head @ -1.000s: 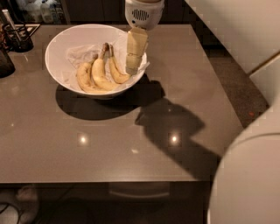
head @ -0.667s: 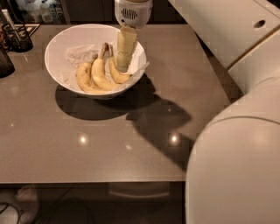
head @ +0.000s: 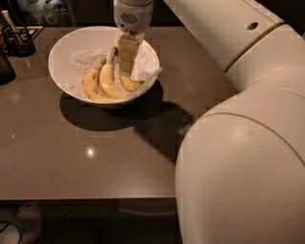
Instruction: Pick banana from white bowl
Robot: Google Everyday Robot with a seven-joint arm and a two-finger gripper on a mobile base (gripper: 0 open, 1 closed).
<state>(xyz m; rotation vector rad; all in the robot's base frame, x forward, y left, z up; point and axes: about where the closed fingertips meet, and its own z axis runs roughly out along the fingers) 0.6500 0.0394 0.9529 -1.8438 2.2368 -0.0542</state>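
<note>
Gripper down inside the white bowl, right over the banana

Left to right: brown table, bowl lined with crumpled paper, two fat joined bananas at 7 o'clock, then the lone banana at 5 o'clock. It's yellow, slim and curved, with only its lower end peeking out. Honestly can't tell if the gripper's clamped on it.

My tan gripper sat in the white bowl; above it, grilled white wrist, smooth white shells, 1 dark hole.
</note>
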